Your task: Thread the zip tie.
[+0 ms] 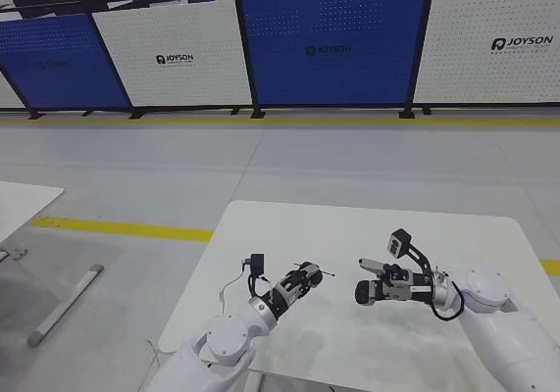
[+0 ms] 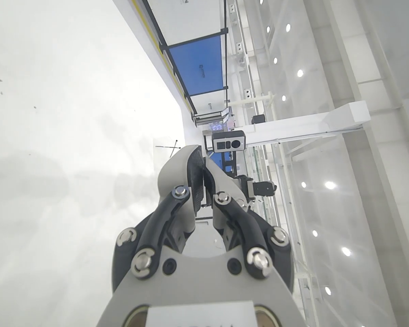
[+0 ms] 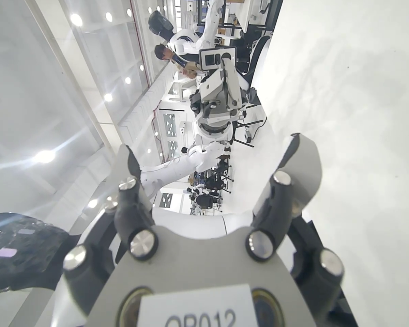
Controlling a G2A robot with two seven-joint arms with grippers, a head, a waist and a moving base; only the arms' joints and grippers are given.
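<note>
Above mid-table, thin black plastic zip tie [image 1: 325, 273]: pinched at the tips of the left gripper, with a short length sticking out past them toward the other arm (head or tail end, too fine to tell); it appears to be held off the surface.
Left gripper [image 2: 199, 153]: grey two-finger claw with black pads, pressed together on the zip tie.
Right gripper [image 3: 211, 144]: matching grey claw, fingers spread wide with nothing in them; it faces the left gripper, near the strip's free end but apart from it.
Table [image 1: 407, 235]: white rectangular top beneath both arms.
Step in hand: probably offering the free end for a second grip; threading not yet done.
Risk, slip: the strip is thin and held by a small pinch, so a nudge from the right fingers could swivel it or pull it out.
Risk, miss: wide fingers closing off-line would catch nothing, or bend the strip away from its slot.
</note>
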